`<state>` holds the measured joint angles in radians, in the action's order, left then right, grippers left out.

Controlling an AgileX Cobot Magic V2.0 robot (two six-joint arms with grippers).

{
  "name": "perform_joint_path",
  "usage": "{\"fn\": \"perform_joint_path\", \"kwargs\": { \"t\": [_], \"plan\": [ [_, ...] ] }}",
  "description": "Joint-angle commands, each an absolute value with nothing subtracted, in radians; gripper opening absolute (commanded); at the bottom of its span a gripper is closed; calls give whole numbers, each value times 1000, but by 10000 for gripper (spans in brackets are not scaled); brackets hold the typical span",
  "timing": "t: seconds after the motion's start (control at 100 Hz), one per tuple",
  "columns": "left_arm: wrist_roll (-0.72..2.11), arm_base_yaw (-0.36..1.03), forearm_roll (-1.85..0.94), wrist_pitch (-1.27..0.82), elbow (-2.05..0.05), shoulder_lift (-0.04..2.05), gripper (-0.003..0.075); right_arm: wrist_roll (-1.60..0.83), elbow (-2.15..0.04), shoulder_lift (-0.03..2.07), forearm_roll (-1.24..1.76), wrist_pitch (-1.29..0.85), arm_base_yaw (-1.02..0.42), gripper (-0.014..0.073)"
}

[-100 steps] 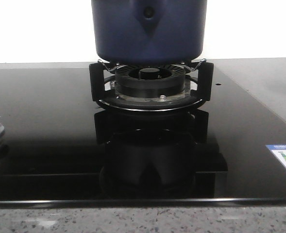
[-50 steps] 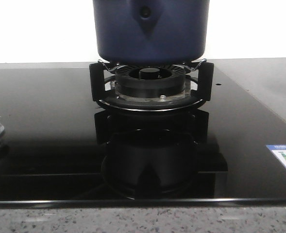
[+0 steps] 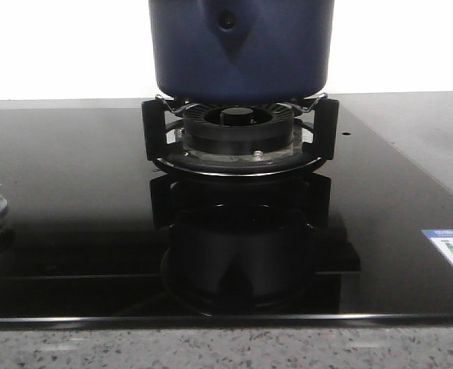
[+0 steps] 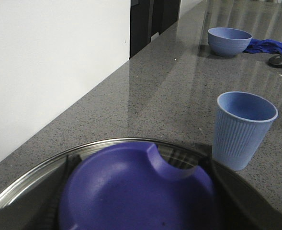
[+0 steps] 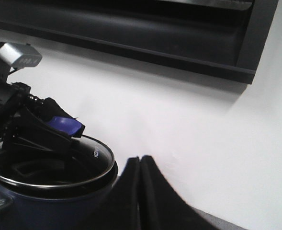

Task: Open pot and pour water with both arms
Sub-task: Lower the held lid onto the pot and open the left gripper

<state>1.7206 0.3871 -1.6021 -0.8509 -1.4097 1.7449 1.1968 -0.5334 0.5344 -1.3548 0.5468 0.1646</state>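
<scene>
Your pot [image 3: 240, 48] sits on the burner [image 3: 238, 132] grate at the back of the black hob [image 3: 72, 200], with its handle mount facing the front camera. The lid [image 4: 30, 184] is still on: in the left wrist view you look at a low slant across its glass and steel rim, with the blue knob [image 4: 136, 189] filling the near field.

In the right wrist view the left gripper [image 5: 59, 132] has its black fingers around that knob, so it appears closed on it, though the contact itself is partly hidden. The right gripper [image 5: 140, 165] hangs beside the pot's rim with its jaws pressed together and nothing between them.

Judging by this, you are at the lid-lifting step, and pouring has not begun.

Watch for these:
- If the hold on the knob is shallow, the lid may slip or swing as it comes up, and glass falling on a glass hob is a bad outcome.
- A lift that is not straight up may drag the rim and shift the pot on the grate's thin supports.
- A cup [image 4: 242, 128] stands on the bench just beside the pot. Swing the lid that way and you may knock it over.
- Your right jaws are shut and near the pot wall. They must open before taking a handle; advancing shut would push the pot instead.
</scene>
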Motion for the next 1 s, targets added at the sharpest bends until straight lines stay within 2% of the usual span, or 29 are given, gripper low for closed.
{"fn": "perform_joint_path", "kwargs": {
  "t": [0.0,0.43,0.99],
  "plan": [
    [1714,393,-1653,-901,-1440,1701,335,1200,-553,535,-1326,547,172,-64],
    [1733,432,-1644,-847,-1482,1699,335,1200,-553,535,-1326,545,172,-64],
    [1678,411,-1600,-794,-1482,1701,335,1200,-553,535,-1326,547,172,-64]
  ]
}}
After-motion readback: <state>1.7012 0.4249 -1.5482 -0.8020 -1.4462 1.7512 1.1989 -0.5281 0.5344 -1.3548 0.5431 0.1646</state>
